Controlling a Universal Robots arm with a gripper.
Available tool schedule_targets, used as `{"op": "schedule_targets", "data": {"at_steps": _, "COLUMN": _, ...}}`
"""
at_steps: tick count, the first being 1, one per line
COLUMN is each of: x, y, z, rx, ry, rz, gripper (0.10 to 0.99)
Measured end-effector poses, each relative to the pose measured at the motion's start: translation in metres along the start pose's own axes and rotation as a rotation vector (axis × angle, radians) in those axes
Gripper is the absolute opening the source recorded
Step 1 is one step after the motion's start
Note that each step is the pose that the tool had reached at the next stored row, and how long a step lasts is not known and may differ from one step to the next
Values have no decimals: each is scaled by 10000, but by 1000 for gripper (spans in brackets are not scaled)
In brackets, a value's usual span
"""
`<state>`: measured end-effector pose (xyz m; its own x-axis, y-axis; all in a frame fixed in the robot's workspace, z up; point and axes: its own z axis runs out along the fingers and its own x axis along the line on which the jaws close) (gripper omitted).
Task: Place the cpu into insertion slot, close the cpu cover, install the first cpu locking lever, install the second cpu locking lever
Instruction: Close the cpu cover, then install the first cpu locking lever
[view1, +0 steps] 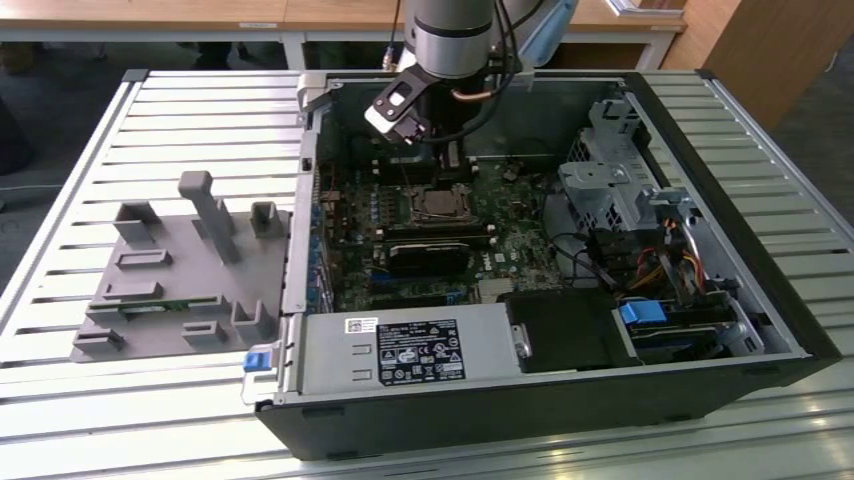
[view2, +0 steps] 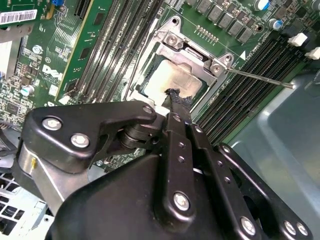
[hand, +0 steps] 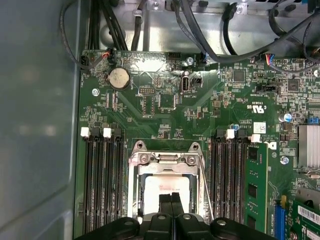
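An open computer case (view1: 747, 300) lies on its side on a slatted metal table (view1: 200, 110). The robot arm (view1: 447, 40) reaches down into it from the far edge. In the exterior view the jaws hang just above the socket (view1: 438, 205) near the middle of the green board (hand: 165, 105).

In both wrist views the cpu (view2: 167, 80) (hand: 162, 187) sits flat inside the socket with its pale metal top facing up. The cover (view2: 195, 54) (hand: 165, 159) lies down around it as a silvery frame, and the cut-out shows the cpu.

The jaws are clenched with nothing between them, the two dark fingertips (view2: 176, 100) (hand: 165, 201) pressed side by side. Their tip is over the edge of the cpu's top nearest the arm; it seems to touch the metal, though contact cannot be confirmed.

A thin metal lever (view2: 260, 78) (hand: 206, 190) runs from a corner of the cover along one side of the socket. In the second wrist view its free end sticks out over the black memory slots (view2: 240, 95).

More memory slots (hand: 102, 180) flank the socket on the other side, and a round coin battery (hand: 119, 78) sits further up the board.

On the exterior view's left, a grey plastic holder (view1: 160, 300) rests on the table beside the case. A labelled power supply box (view1: 400, 352) fills the case's near corner.
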<state>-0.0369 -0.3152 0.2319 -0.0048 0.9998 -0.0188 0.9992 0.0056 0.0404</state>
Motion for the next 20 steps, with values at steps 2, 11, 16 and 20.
{"op": "schedule_targets", "data": {"at_steps": 2, "x": 0, "y": -2, "z": 0, "rx": 0, "ry": 1, "rz": -1, "gripper": 125}}
{"op": "schedule_targets", "data": {"at_steps": 11, "x": 0, "y": -11, "z": -15, "rx": 0, "ry": 1, "rz": -1, "gripper": 125}}
{"op": "schedule_targets", "data": {"at_steps": 16, "x": -1, "y": -9, "z": -43, "rx": 0, "ry": 2, "rz": 0, "gripper": 125}}
{"op": "schedule_targets", "data": {"at_steps": 20, "x": -1, "y": -9, "z": -69, "rx": 0, "ry": 4, "rz": 0, "gripper": 125}}
